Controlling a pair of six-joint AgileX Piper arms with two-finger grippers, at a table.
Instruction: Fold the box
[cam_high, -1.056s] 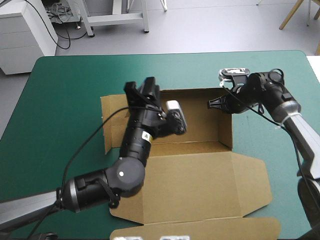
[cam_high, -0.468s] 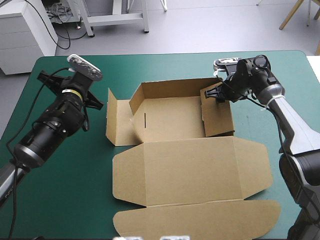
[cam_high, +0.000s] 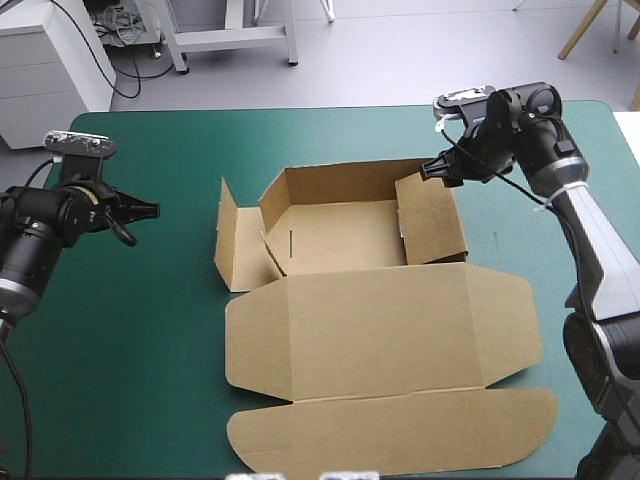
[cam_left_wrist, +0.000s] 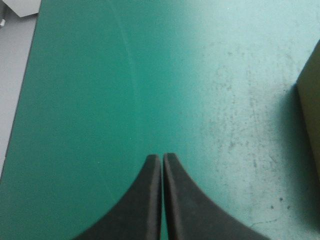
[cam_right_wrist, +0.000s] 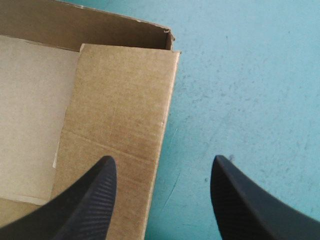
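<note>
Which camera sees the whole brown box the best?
The high view: it shows the whole box, with walls raised at the far end and the lid lying flat nearer. The right wrist view shows only one corner of the box. The left wrist view catches just a brown sliver of the box.

High view: I look forward and down from above and behind. The worktop (cam_high: 150, 300) fills most of the frame, far edge near the top.

Left wrist view: close over bare worktop, with a sliver of the box (cam_left_wrist: 312, 115) beside the left gripper (cam_left_wrist: 162, 156).

Right wrist view: close, looking past the right gripper (cam_right_wrist: 162, 160) at the box's far right corner. The high frame shows that same corner upper right of centre.
</note>
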